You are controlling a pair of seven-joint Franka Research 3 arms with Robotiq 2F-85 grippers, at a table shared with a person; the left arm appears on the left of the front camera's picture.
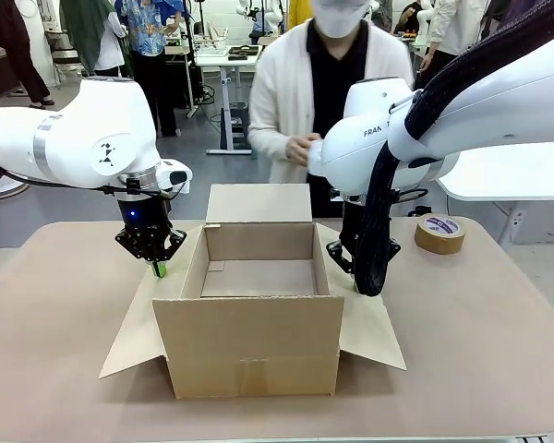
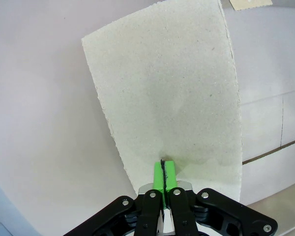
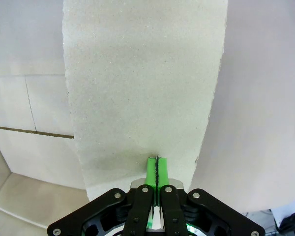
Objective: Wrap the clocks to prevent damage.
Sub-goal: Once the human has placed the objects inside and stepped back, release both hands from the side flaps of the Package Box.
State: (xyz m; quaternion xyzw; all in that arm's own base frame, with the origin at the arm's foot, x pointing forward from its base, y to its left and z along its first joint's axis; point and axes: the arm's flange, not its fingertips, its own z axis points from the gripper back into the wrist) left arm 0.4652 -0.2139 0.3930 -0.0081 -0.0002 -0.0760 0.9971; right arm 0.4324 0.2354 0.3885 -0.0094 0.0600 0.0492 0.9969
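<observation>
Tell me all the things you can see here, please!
Cardboard box: one, brown, open, middle of table.
Left flap: one, brown, folded outward.
Right flap: one, brown, folded outward.
Back flap: one, brown, standing up.
Tape roll: one, brown, table's far right.
Table: one, beige, under everything.
Person: one, white cardigan, far side.
Left gripper: one, black and green, shut, at left flap.
Right gripper: one, black and green, shut, at right flap.

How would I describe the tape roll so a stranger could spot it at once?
Find the open cardboard box in the middle of the tan table. Look right, past the robot's right arm, toward the far right corner, where the tape roll lies flat. It is the only small round thing there: brown sides, white top with purple print.
</observation>
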